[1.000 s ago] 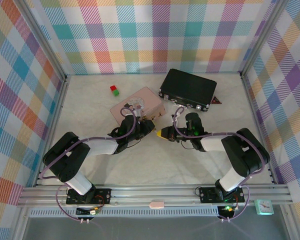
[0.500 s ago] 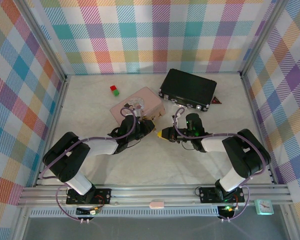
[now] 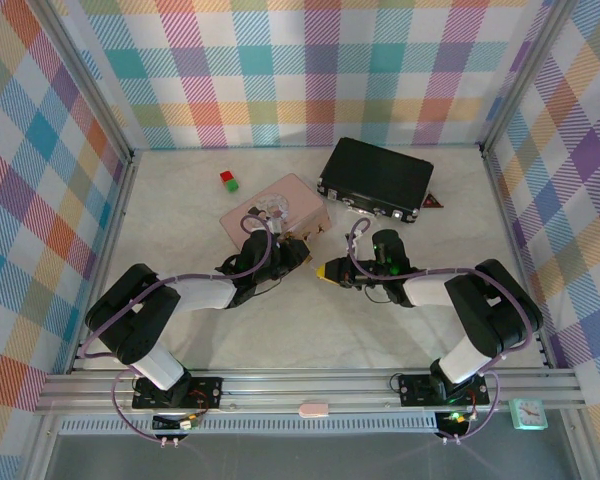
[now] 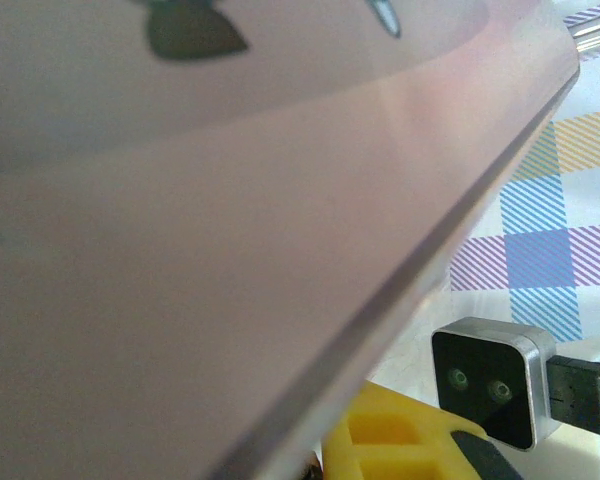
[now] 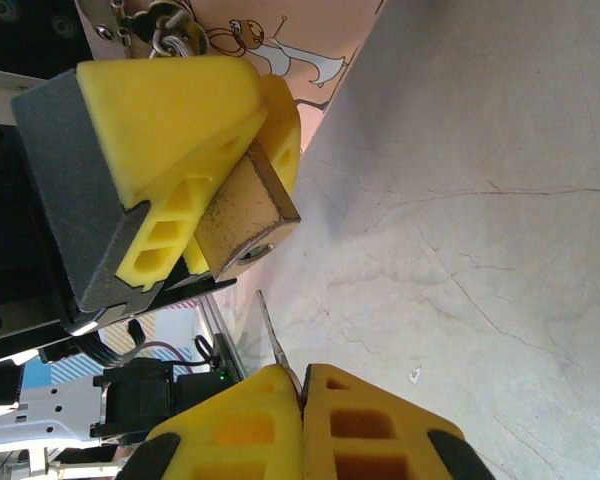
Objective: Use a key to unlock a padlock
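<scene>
Brass padlock (image 5: 242, 212) sits clamped between the yellow pads of my left gripper (image 3: 298, 252), just off the corner of the pink box (image 3: 280, 205). My right gripper (image 5: 302, 385) pinches the key (image 5: 273, 335), its blade close to the keyhole (image 5: 257, 250) but not in. I judge both grasps done, with alignment, insertion and the turn left.

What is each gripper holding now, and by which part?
The left gripper clamps the padlock by its brass body; the right gripper pinches the key by one end, its blade sticking out.
</scene>
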You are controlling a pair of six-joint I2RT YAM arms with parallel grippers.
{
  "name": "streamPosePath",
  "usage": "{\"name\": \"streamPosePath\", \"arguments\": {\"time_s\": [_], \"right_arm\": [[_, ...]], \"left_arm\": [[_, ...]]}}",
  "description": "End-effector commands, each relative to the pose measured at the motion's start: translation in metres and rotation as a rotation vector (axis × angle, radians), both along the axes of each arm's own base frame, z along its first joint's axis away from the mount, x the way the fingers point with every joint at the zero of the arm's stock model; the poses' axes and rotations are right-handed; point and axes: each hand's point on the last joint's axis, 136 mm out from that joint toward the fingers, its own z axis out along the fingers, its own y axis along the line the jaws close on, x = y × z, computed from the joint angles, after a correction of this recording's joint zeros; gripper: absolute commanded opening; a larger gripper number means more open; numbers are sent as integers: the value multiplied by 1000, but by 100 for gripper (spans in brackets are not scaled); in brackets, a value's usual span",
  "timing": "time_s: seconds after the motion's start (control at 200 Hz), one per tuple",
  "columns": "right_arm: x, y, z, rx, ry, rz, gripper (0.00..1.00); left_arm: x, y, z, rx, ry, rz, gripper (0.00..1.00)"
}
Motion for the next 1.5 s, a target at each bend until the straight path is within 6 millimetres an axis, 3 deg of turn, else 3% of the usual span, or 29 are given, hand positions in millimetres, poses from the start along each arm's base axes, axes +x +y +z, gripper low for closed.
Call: {"name": "streamPosePath", "arguments": {"time_s": [0.0,0.625,0.845,1.495], "right_arm": [[5,9,11,38,-35,19,0],[10,14,19,88,-41,13,0],[17,19,38,146,-76,16,0],[41,18,40,102,-54,36,0]], "left_arm": [[1,-8,35,-93,-76,-15,0],[-2,-9,35,-99,-77,-23,0],[-9,-8,32,-114,-59,-28,0],[-15,-18,60,-168,-84,-94,0]]}}
